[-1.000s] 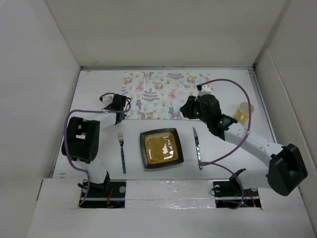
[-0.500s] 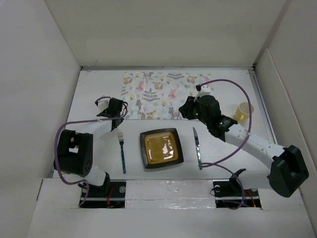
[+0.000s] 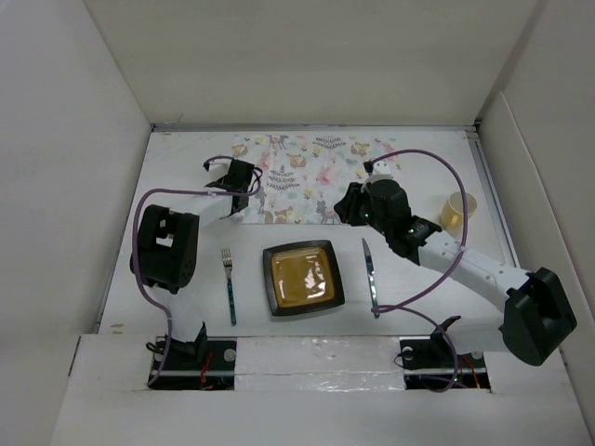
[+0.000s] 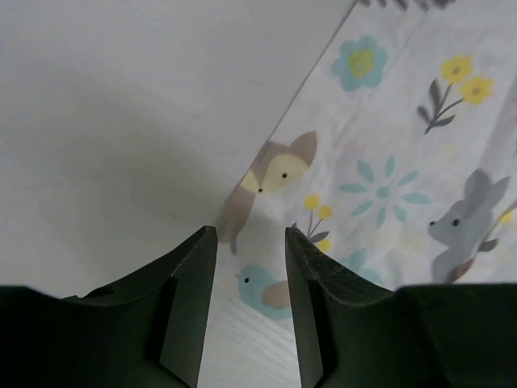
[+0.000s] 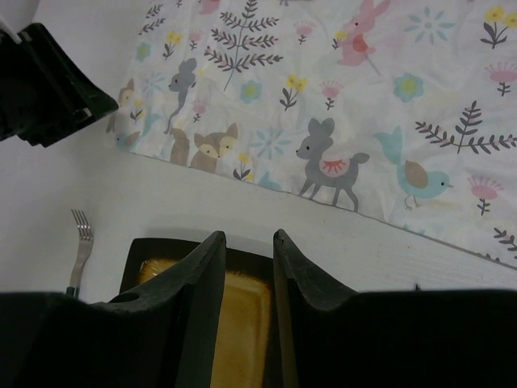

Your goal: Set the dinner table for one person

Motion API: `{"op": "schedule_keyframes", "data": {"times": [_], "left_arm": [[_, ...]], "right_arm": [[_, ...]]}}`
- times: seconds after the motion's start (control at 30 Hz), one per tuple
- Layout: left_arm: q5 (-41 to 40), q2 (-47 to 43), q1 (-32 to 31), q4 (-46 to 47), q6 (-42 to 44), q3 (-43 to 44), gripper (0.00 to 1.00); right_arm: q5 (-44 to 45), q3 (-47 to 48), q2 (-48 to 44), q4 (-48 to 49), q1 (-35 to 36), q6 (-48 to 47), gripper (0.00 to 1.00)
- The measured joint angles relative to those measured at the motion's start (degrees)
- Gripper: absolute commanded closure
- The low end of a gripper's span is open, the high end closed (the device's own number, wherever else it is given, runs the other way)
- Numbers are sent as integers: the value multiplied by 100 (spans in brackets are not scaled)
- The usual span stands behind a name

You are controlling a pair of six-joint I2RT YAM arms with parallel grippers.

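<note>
My left pincer [image 4: 249, 238] hangs at the near left corner of the animal-print placemat [image 3: 307, 172]. Its two fingers stand a narrow gap apart with nothing between them. In the left wrist view a fox and a small blue bird printed on the cloth show just beyond the fingertips, with the cloth's edge running diagonally past them. My right pincer [image 5: 246, 238] is also parted by a slim gap and grips nothing. It hovers over the near part of the placemat, beyond the far rim of the square dark plate [image 3: 303, 278], which has a glossy amber middle.

The dinner table [image 3: 418, 297] is the broad white surface walled in on the left, right and far sides, and everything lies on it. The placemat is spread flat toward the far side. The plate sits nearer, on bare table, apart from the cloth. A fork [image 3: 228, 283] with a teal handle lies to the plate's left, tines pointing far. A knife [image 3: 371, 276] lies to the plate's right. A small yellow cup [image 3: 457, 210] stands well off to the right, close to the wall.
</note>
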Motion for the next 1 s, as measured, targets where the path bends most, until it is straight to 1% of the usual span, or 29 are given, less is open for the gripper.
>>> {"op": "schedule_keyframes", "data": {"times": [0.23,0.43,0.53,0.6,0.7,0.77,0.8,0.83,0.93,1.0], "left_arm": [[55,162,-55,-269,164,-238,64],[120,256,-50,-358,354,-109,63],[122,356,-50,-372,435,11,70],[111,398,-59,-365,463,42,72],[131,398,-61,-306,461,22,80],[133,389,-63,-223,442,-31,90],[133,385,-66,-177,420,-55,91],[127,385,-66,-160,411,-63,95],[114,350,-66,-87,393,-127,100],[96,313,-63,-90,393,-173,100]], "right_arm": [[2,0,-2,0,4,-2,64],[-9,0,-179,-4,22,0,64],[-22,-4,-398,0,39,0,64],[-42,-37,-549,11,46,0,64],[-63,-92,-682,20,46,0,64],[-79,-101,-697,20,46,0,64],[-79,-103,-697,17,46,0,64],[-79,-111,-702,17,46,0,64],[-76,-166,-748,13,46,0,64],[-74,-184,-772,0,46,0,64]]}}
